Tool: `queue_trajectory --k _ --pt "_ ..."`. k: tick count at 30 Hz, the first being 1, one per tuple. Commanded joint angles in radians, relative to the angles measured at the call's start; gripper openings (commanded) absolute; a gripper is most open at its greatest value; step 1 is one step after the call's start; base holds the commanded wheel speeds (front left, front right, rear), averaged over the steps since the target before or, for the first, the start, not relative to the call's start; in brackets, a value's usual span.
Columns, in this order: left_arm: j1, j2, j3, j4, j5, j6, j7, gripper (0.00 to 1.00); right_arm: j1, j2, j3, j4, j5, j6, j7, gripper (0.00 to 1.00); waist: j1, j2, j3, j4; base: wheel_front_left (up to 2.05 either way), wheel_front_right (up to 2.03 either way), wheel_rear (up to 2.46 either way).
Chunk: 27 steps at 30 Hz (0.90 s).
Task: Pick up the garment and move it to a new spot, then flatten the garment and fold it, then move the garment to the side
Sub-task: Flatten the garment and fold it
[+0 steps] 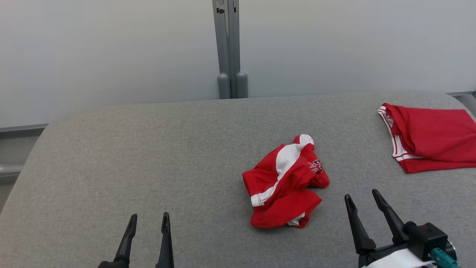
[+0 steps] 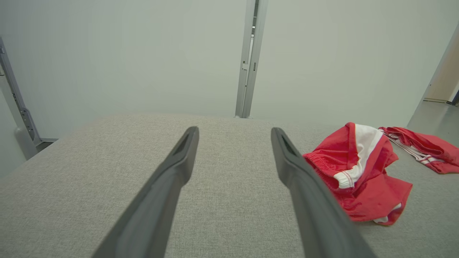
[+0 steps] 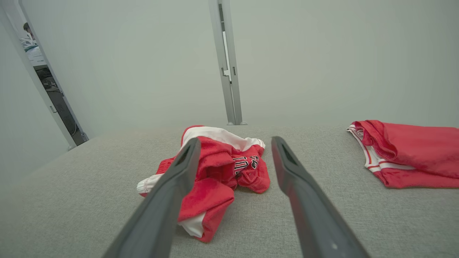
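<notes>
Grey table (image 1: 111, 167), crumpled red garment (image 1: 284, 182), maybe shorts, left fingers (image 1: 126, 238), right fingers (image 1: 357, 227) spread, empty

We find the crumpled garment (image 1: 284, 182) on the tabletop (image 1: 148, 156), just right of frame centre; the folded garment (image 1: 431, 137) lies well apart at the right edge. A post (image 1: 230, 48) stands behind, top centre. Our left end effector (image 1: 150, 214) sits lower left, the right end effector (image 1: 360, 193) lower right.

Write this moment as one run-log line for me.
stage: before pickup | crumpled garment: on table, untouched | left gripper: open, empty | right gripper: open, empty | folded garment: far right
</notes>
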Motion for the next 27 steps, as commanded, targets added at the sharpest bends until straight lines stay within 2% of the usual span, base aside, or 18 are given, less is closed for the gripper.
queue_trajectory --k 1,22,27 --pt "0.011 0.001 0.004 -0.005 0.008 0.005 0.0 1.0 0.013 0.003 -0.007 0.0 0.009 -0.002 0.0 1.0 0.0001 0.0 0.0 0.0 0.0 0.0 0.0" --pt "-0.001 0.0 -0.014 0.009 0.021 0.024 0.0 1.0 -0.001 -0.006 -0.009 0.01 0.014 -0.002 0.0 1.0 0.0001 0.0 0.005 -0.004 0.0 0.0 0.0" --pt "-0.012 0.001 -0.03 0.032 0.01 -0.014 0.0 1.0 -0.003 -0.007 -0.009 0.009 0.015 -0.002 0.0 1.0 0.0001 0.0 0.013 -0.005 0.0 0.0 0.0"
